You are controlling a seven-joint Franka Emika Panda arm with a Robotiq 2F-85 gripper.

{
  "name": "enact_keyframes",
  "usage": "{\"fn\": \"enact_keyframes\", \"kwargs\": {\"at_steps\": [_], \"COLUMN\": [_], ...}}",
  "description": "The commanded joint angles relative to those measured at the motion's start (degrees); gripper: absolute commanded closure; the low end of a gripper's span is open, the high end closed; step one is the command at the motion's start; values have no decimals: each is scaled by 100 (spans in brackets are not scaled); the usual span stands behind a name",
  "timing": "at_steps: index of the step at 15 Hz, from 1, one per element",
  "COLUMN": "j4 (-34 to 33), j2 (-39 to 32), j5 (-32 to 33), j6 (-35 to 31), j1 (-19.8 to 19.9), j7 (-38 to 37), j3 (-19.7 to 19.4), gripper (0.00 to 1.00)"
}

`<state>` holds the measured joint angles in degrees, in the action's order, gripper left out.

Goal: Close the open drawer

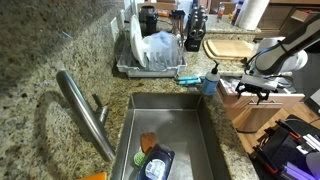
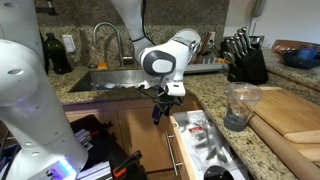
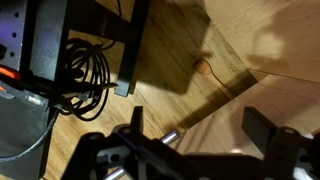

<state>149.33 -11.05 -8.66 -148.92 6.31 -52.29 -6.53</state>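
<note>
The drawer [image 2: 203, 140] is pulled out of the light-brown cabinet under the granite counter. It is white inside and holds silver utensils. It also shows in an exterior view [image 1: 262, 104] to the right of the sink. My gripper [image 2: 160, 106] hangs in front of the drawer's wooden front, fingers pointing down. In the wrist view the gripper [image 3: 200, 125] is open, with a dark finger on each side. The wooden drawer front [image 3: 225, 110] and its metal bar handle [image 3: 172, 131] are not between the fingers. I cannot tell whether the fingers touch the front.
The steel sink [image 1: 170, 125] with its faucet [image 1: 85, 110] is beside the drawer. A dish rack [image 1: 155, 55] stands behind it. A knife block [image 2: 245, 62], a glass cup [image 2: 240, 105] and a cutting board [image 2: 290, 120] are on the counter. Black cables [image 3: 85, 75] lie on the wooden floor.
</note>
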Motion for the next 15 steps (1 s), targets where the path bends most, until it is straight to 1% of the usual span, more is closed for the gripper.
{"fn": "enact_keyframes", "kwargs": {"at_steps": [1, 5, 7, 11, 12, 13, 14, 15], "j4": [-152, -252, -213, -196, -198, -211, -217, -265], "j2": [-216, -348, -297, -314, -345, -376, -402, -350], "j5": [-72, -644, -936, -1103, -1102, -1110, -1107, -1215], "j6": [-11, -492, -1018, -2174, -2443, -2647, -2787, -2443], "j1": [-100, 33, 39, -32, 79, 105, 129, 254], "j7": [-125, 147, 349, 637, 640, 648, 616, 630], "j3": [-149, -86, -31, -5, 114, 134, 161, 285], "gripper": [0, 0, 0, 0, 0, 0, 0, 0]}}
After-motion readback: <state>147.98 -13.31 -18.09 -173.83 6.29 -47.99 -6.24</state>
